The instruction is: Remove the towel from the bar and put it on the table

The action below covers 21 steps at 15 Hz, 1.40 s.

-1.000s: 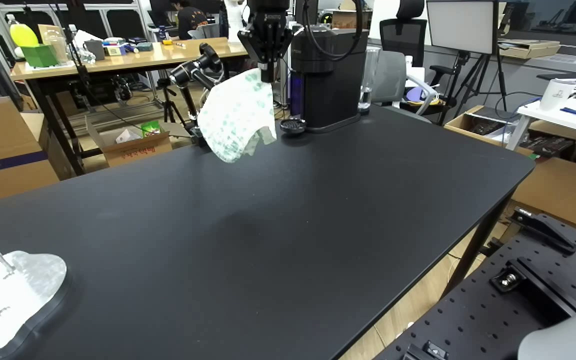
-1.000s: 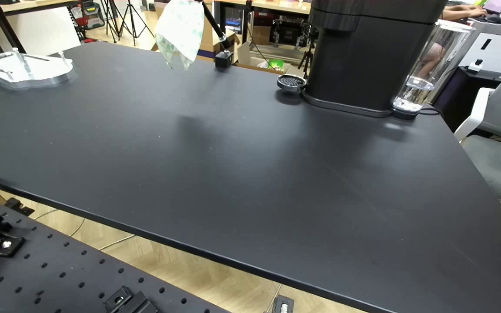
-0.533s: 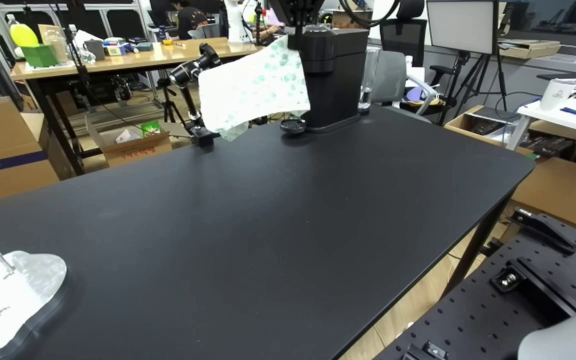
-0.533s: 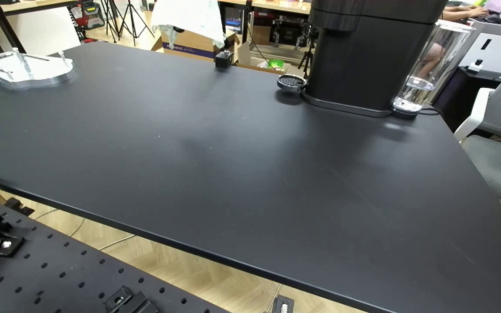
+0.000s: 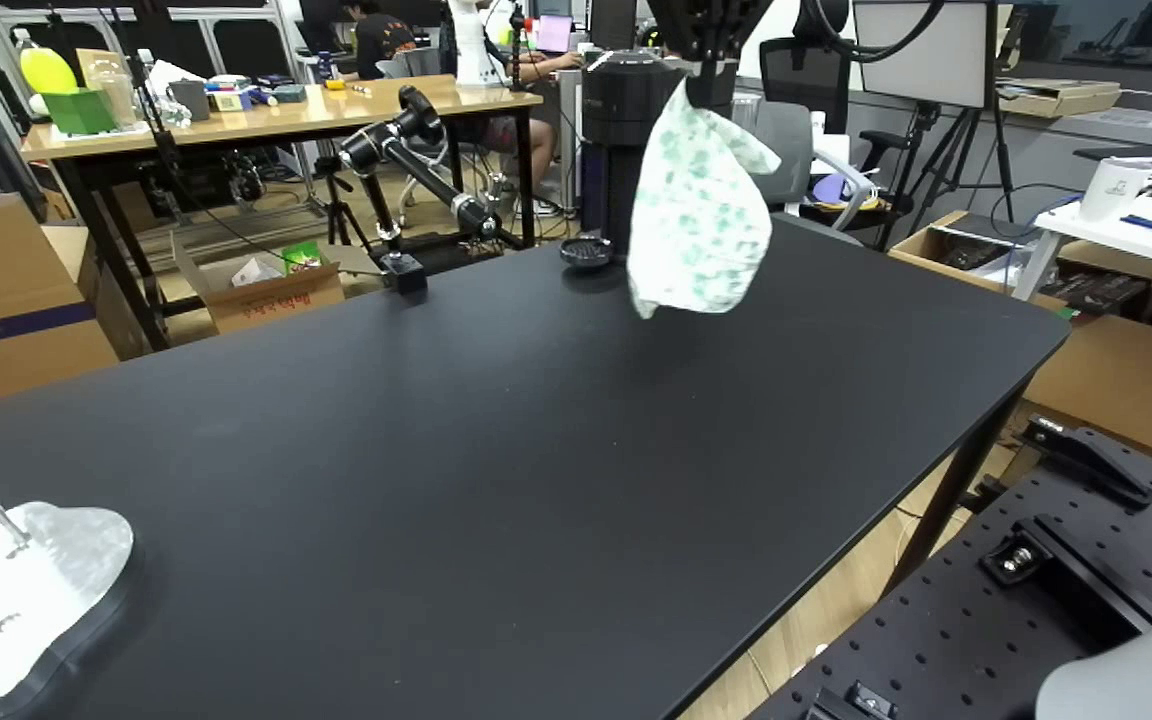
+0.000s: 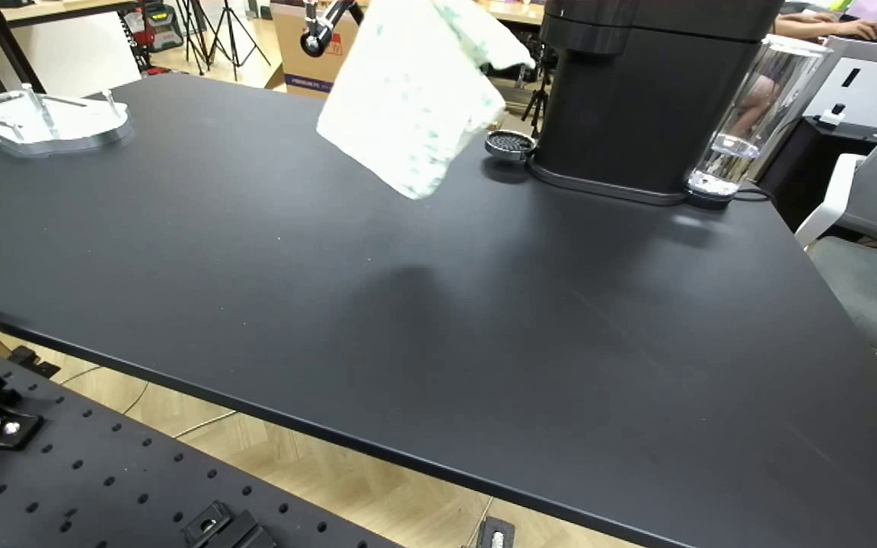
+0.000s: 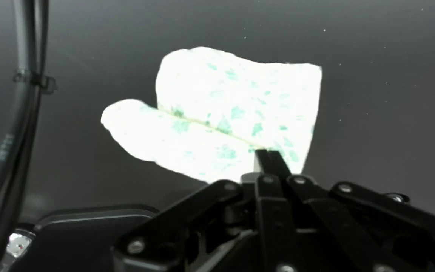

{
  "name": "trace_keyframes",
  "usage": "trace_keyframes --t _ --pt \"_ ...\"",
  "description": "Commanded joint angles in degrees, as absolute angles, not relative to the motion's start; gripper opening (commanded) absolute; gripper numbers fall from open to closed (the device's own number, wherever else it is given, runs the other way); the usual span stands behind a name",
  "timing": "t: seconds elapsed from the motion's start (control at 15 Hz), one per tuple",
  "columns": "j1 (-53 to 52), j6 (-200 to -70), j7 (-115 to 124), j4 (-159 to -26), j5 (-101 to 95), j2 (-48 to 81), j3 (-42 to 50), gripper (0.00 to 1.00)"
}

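A white towel with green leaf print (image 5: 701,215) hangs in the air above the black table (image 5: 436,450). It also shows in an exterior view (image 6: 412,99) and in the wrist view (image 7: 217,94). My gripper (image 5: 706,95) is shut on the towel's top edge; in the wrist view its fingertips (image 7: 268,152) are together with the towel below them. The black jointed bar (image 5: 431,180) stands at the table's far edge, with no towel on it. Part of it shows in an exterior view (image 6: 319,34), where the gripper is out of frame.
A black coffee machine (image 6: 636,114) with a clear water tank (image 6: 728,129) stands at the table's back, behind the towel. A small round drip tray (image 5: 586,250) sticks out from it. A white plate with pegs (image 5: 76,560) lies at the table's other end.
The towel has come away from the bar in my gripper. It moved right in both exterior views, swinging, and now hangs in front of the coffee machine. The bar is uncovered.
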State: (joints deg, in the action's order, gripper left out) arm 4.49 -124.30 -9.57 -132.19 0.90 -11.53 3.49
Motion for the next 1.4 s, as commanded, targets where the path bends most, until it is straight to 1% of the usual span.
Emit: trace_keyframes --t 0.0,0.53,0.6,0.67,0.73,1.0,1.33 --pt "5.5 -125.5 -4.1 -134.7 -0.8 -11.1 4.3 0.0" --pt "5.1 -125.6 -2.5 -134.9 -0.7 -4.1 4.2 0.0" --pt "5.1 -125.1 -2.8 -134.7 -0.8 -3.0 4.3 0.26" --pt "5.2 -124.8 -3.0 -134.5 -1.0 -2.1 4.4 0.28" --pt "5.2 -124.6 -3.0 -134.5 -1.0 -1.3 4.4 0.33" --pt "5.1 -123.9 -3.1 -134.6 -1.2 0.0 4.4 0.62" --pt "4.9 -122.2 -0.9 -134.8 -2.4 -0.7 4.2 0.94"
